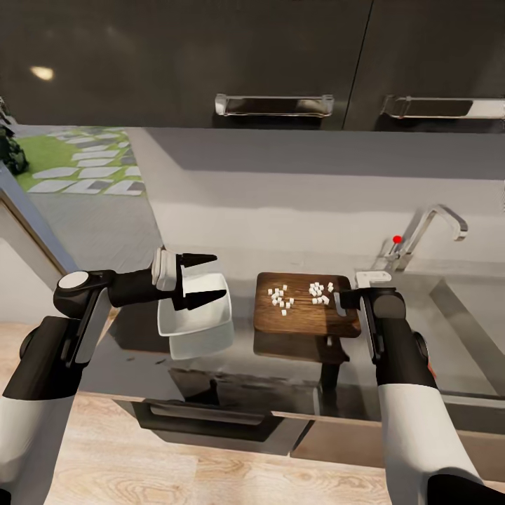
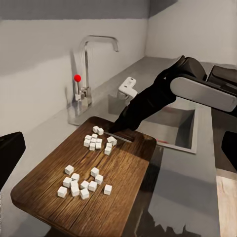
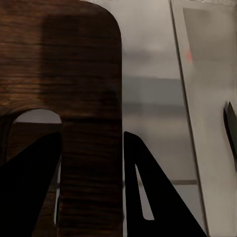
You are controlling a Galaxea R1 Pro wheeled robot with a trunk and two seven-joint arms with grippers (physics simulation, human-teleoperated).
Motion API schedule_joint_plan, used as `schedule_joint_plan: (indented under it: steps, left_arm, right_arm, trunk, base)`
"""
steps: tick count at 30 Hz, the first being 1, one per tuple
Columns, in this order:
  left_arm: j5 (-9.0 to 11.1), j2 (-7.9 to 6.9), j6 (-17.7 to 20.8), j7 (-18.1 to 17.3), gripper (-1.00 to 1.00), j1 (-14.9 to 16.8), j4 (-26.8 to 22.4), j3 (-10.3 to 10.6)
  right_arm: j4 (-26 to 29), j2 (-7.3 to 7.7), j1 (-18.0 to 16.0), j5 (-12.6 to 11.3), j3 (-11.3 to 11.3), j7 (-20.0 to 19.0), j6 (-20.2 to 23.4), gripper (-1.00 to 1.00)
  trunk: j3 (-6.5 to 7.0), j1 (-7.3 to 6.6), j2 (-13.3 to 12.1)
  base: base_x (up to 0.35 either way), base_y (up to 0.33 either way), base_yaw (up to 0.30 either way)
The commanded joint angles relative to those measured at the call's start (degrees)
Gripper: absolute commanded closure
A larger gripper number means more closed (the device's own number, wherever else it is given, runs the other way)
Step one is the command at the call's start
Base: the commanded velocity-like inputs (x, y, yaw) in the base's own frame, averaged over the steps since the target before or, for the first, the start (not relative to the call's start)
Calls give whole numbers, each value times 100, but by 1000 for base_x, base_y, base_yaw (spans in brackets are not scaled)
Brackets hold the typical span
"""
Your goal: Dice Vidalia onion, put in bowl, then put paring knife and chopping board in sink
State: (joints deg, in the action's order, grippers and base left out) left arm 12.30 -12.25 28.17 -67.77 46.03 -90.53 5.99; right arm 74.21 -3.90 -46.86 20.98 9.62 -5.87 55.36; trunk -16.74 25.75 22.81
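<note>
Held up above the glossy dark-grey countertop [image 1: 140, 365] is the dark brown wooden chopping board [image 1: 305, 319], strewn with white onion dice [image 1: 301, 292]. Right gripper [image 1: 344, 303] straddles its right edge; left gripper [image 1: 203, 280], jaws apart, is at the white squarish bowl [image 1: 200, 326]. Transferring dice likely comes next.

Diced onion [image 1: 300, 294] on chopping board [image 1: 305, 319], bowl [image 1: 196, 315] left, sink [image 1: 463, 330] right.
</note>
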Motion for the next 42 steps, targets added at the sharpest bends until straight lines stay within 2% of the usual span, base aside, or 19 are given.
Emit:
schedule_joint_plan:
  steps: [1, 35, 42]
  left_arm:
    - [35, -5, 57, 0, -100, 5, 0, 8]
    - [35, -5, 57, 0, -100, 4, 0, 8]
    - [35, -5, 58, 0, -100, 8, 0, 8]
  right_arm:
    - [6, -6, -6, 56, 13, -63, 19, 100]
    - [6, -6, -5, 56, 13, -63, 21, 100]
    - [6, -6, -4, 56, 13, -63, 19, 100]
  trunk:
    - [-2, 4, 11]
    - [305, 4, 11]
    - [368, 4, 11]
  base:
    - [0, 0, 0]
    - [0, 0, 0]
    - [0, 167, 0]
